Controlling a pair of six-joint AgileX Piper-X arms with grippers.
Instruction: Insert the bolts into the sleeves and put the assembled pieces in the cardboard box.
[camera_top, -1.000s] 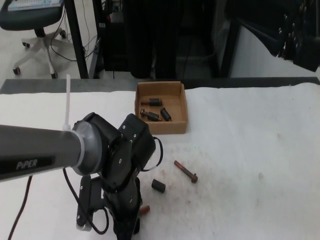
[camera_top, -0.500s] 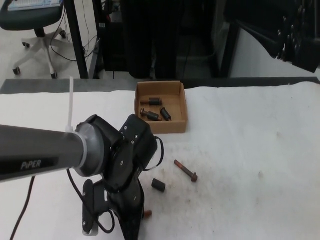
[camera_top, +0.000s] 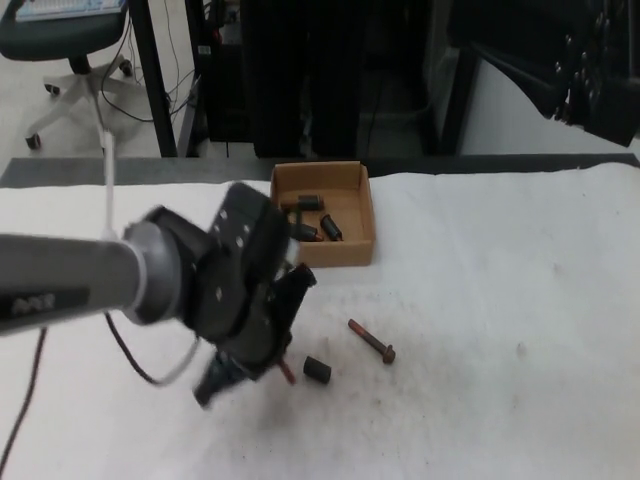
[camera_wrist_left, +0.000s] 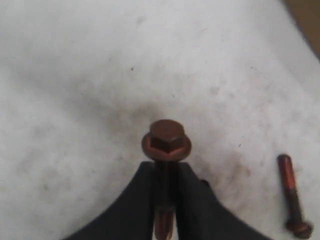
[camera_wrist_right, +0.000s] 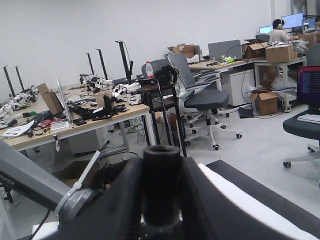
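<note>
The left gripper (camera_wrist_left: 165, 172) is clenched on the shank of a rusty hex-head bolt (camera_wrist_left: 166, 142), over the near-left part of the white bench cover (camera_top: 500, 300). Just right of it lies a loose sleeve (camera_top: 317, 369), and a second bolt (camera_top: 372, 341) lies farther right, apart from it. The cardboard box (camera_top: 355, 250) sits beyond them with dark pieces (camera_top: 330, 228) inside. The right gripper (camera_wrist_right: 162, 170) grasps a black sleeve (camera_wrist_right: 161, 155), open end toward the room.

High view: we look forward and down over the worktop (camera_top: 480, 300) from behind. Left wrist: close, facing down; shares the loose bolt (camera_wrist_left: 292, 197) with high. Right wrist: faces level across the room (camera_wrist_right: 260, 150).
</note>
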